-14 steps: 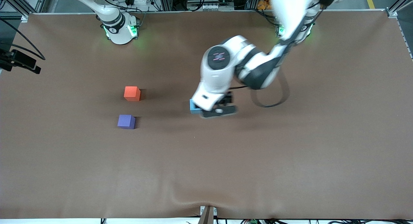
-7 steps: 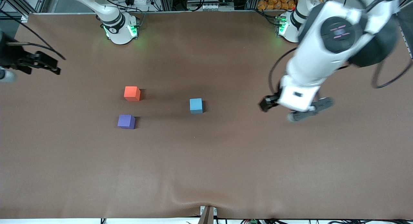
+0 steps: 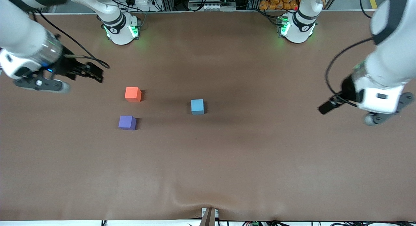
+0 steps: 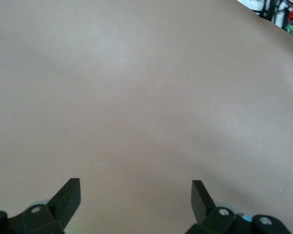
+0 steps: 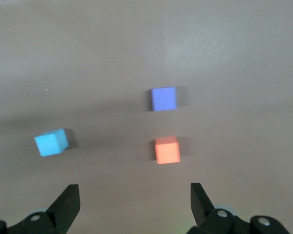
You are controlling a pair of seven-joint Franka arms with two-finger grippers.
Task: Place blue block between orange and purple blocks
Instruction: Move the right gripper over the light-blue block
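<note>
The brown table (image 3: 227,161) is carrying three equal cubes, all lying flat and well apart from both grippers.

The left arm (image 3: 386,60) is reaching over the table's left-arm end. The left gripper (image 4: 136,200) is hanging above bare table surface with its fingers (image 4: 68,195) spread wide and nothing between them.

The right arm (image 3: 22,40) is reaching over the right-arm end of the table. The right gripper (image 5: 135,201) is hanging over the table near the orange block, fingers (image 5: 66,200) spread fully apart, gripping nothing; all three cubes are showing ahead of it in the right wrist view.

The blue block (image 3: 197,106) is sitting near the middle of the table, toward the left arm's end from the other two cubes and well apart from them. As a cube it is showing no long axis; its edges are lying roughly square to the table edges.

The orange block (image 3: 133,94) is sitting farther from the front camera than the purple block (image 3: 127,122). The two are lying near each other without touching, with a bare gap between them.
</note>
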